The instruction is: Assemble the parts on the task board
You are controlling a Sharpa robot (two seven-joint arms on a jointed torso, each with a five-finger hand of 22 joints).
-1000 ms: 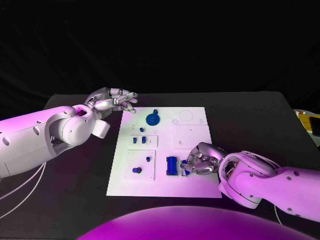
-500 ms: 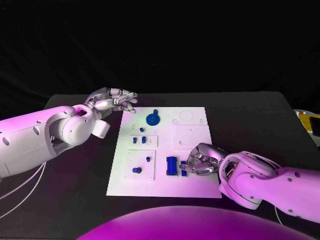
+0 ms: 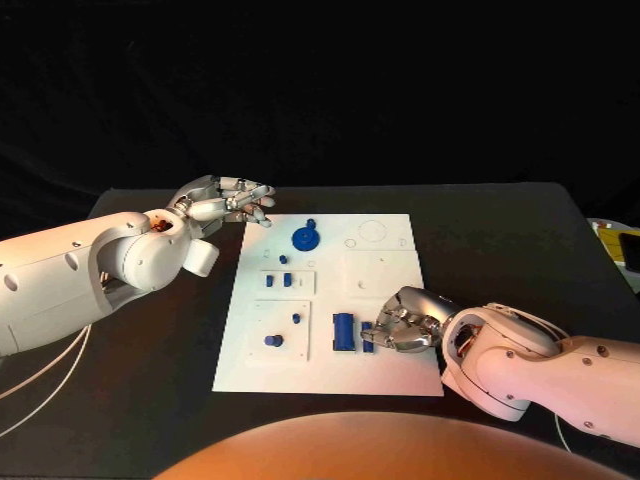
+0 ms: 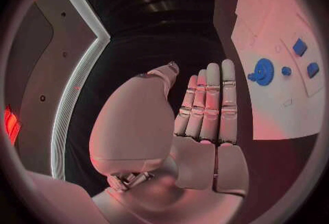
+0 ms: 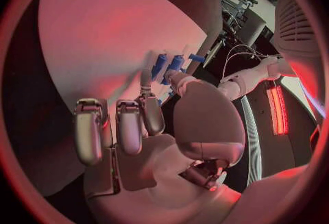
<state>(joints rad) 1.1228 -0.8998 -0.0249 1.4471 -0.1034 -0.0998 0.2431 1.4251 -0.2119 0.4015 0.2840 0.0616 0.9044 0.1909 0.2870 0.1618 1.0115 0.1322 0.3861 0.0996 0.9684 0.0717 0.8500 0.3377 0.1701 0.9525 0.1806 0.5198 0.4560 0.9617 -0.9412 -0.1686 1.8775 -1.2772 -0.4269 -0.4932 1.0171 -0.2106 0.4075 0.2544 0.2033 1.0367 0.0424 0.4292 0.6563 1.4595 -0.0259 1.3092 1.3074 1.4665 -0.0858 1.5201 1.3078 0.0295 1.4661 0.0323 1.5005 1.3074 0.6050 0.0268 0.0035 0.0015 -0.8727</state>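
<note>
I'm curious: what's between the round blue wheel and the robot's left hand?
In the head view, just bare white task board and black table between the wheel and left hand.

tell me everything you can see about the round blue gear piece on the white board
The blue gear is a flat, toothed disc, plastic-looking, with a small knob jutting from its far edge. It lies flat near the far left corner of the task board. Nothing touches it; the left hand hovers just beyond that corner, empty.

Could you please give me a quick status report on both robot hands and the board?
Left robot hand open, hovering off the white task board's far corner. Right robot hand fingertips at the small blue part lying flat; grip unclear. Nothing in the way.
</note>
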